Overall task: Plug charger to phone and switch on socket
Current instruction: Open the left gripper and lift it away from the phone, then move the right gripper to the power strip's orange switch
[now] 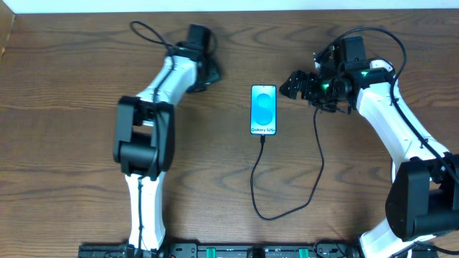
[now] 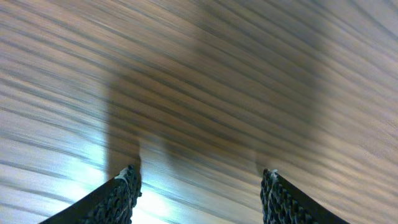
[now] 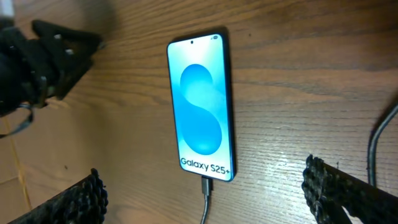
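The phone (image 1: pixel 263 110) lies flat in the middle of the table with its blue screen lit. It also shows in the right wrist view (image 3: pixel 200 106). The charger cable (image 1: pixel 267 213) is plugged into the phone's bottom edge (image 3: pixel 206 185). It loops toward the front and runs back up under my right arm. My right gripper (image 1: pixel 292 84) is open just right of the phone, and the phone shows between its fingers (image 3: pixel 202 171). My left gripper (image 1: pixel 210 72) is open and empty over bare wood (image 2: pixel 199 173), a short way left of the phone. The socket is hidden.
The wooden table (image 1: pixel 72 86) ends at a pale wall edge along the back. My left gripper shows as a dark shape in the right wrist view (image 3: pixel 46 53). A second stretch of cable (image 3: pixel 376 140) runs past my right finger.
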You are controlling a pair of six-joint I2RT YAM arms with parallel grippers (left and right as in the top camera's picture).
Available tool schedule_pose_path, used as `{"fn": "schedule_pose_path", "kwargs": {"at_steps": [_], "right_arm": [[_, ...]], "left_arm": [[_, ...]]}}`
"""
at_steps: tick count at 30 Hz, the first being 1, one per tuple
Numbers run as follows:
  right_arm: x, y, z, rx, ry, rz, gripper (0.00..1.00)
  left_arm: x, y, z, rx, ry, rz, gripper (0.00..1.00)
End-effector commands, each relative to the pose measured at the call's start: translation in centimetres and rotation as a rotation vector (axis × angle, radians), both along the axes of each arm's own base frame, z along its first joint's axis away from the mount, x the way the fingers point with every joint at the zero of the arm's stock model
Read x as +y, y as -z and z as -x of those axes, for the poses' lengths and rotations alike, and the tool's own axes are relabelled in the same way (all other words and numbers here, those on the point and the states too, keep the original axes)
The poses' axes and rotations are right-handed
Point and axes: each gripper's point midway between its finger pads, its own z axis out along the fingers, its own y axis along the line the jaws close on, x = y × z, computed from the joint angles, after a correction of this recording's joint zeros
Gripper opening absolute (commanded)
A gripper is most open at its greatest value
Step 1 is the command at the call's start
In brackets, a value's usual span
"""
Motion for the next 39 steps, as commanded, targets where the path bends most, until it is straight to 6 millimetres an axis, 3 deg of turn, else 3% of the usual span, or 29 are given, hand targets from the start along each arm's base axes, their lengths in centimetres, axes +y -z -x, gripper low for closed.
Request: {"fn": "schedule_pose_path", "kwargs": {"at_steps": [1, 7, 12, 18, 22, 23, 24, 26, 27, 34, 39], "right_arm": [[0.1, -0.8, 0.0, -0.034, -0.014, 0.02, 0.99], [0.0, -0.7, 0.0, -0.035, -0.012, 0.024, 0.99], [-0.3, -0.6, -0.2, -0.038, -0.002, 0.043, 0.99], [-0.5, -0.5, -0.3, -0.038, 0.007, 0.055, 0.99], [-0.5, -0.5, -0.3, -0.039, 0.007, 0.055, 0.99], [-0.5, -0.5, -0.3, -0.039, 0.007, 0.055, 0.99], [-0.5, -0.5, -0.3, -0.039, 0.007, 0.055, 0.99], [-0.5, -0.5, -0.3, -0.039, 0.007, 0.055, 0.99], [-0.5, -0.5, -0.3, -0.039, 0.007, 0.055, 0.99], [-0.6, -0.4, -0.1, -0.033, 0.005, 0.061, 0.99], [-1.4, -1.6, -1.4, -0.119, -0.03, 0.068, 0.99]], "left_arm": [[4.0, -0.6, 0.7, 0.019, 0.015, -0.075, 0.66], [7.5, -5.7, 2.2, 0.008, 0.161, -0.152, 0.69], [9.7, -12.4, 5.0, -0.024, 0.232, -0.196, 0.69], [10.1, -19.8, 9.2, -0.1, 0.233, -0.208, 0.68], [10.2, -23.6, 11.5, -0.163, 0.226, -0.214, 0.69], [10.2, -24.3, 11.9, -0.181, 0.224, -0.215, 0.79], [10.3, -25.2, 12.2, -0.204, 0.221, -0.217, 0.82], [10.3, -26.3, 12.7, -0.234, 0.218, -0.22, 0.84], [10.3, -26.8, 12.9, -0.248, 0.216, -0.221, 0.95], [10.3, -27.5, 13.3, -0.268, 0.214, -0.222, 0.96], [10.3, -27.5, 13.3, -0.268, 0.214, -0.222, 0.96]]}}
